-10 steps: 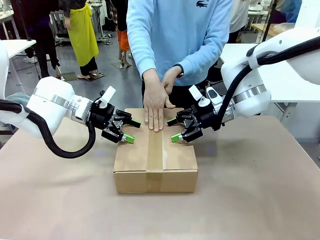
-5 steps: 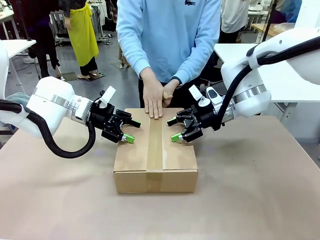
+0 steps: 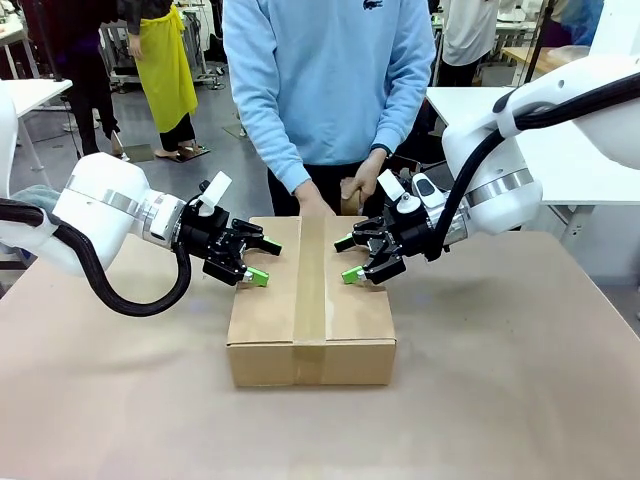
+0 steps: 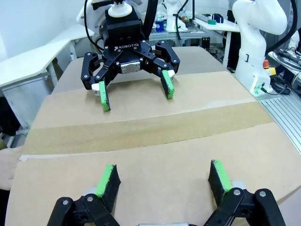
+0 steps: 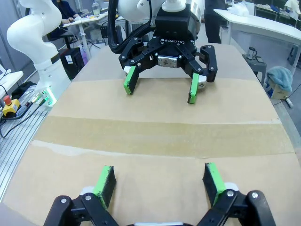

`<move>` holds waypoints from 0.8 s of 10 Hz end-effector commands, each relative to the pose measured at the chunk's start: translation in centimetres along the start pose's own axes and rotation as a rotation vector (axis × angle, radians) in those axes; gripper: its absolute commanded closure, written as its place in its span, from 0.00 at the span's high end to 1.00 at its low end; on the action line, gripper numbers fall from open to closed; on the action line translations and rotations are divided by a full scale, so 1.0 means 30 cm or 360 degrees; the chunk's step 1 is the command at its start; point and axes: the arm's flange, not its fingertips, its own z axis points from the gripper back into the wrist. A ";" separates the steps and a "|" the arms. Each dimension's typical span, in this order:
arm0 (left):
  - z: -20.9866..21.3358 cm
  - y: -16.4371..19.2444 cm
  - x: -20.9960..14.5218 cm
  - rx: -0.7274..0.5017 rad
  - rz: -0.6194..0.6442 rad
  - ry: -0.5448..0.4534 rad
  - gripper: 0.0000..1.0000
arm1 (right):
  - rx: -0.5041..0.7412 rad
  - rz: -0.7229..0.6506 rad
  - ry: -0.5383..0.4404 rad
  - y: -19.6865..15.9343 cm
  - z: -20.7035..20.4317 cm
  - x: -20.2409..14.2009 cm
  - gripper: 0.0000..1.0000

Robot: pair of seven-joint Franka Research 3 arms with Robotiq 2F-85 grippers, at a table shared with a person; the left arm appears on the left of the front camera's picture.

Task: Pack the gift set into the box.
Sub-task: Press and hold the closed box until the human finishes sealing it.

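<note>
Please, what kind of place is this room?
Probably a robotics lab or workshop: another white robot arm stands at a neighbouring table, work tables fill the background, and a taped box sits between two grippers.

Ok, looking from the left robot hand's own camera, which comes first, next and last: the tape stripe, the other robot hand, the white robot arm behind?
1. Brown tape stripe along the cardboard box top, just ahead.
2. Right hand, black with green pads, facing it across the tape.
3. White robot arm, far back beyond the box.
</note>
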 end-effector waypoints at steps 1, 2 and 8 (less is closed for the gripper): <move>-0.007 -0.006 -0.013 0.0000 0.0000 0.0014 1.00 | -0.0019 -0.0006 0.0011 0.009 -0.005 -0.016 1.00; -0.007 -0.006 -0.013 0.0000 0.0000 0.0014 1.00 | -0.0019 -0.0006 0.0011 0.009 -0.005 -0.016 1.00; -0.007 -0.006 -0.013 0.0000 0.0000 0.0014 1.00 | -0.0019 -0.0006 0.0011 0.009 -0.005 -0.016 1.00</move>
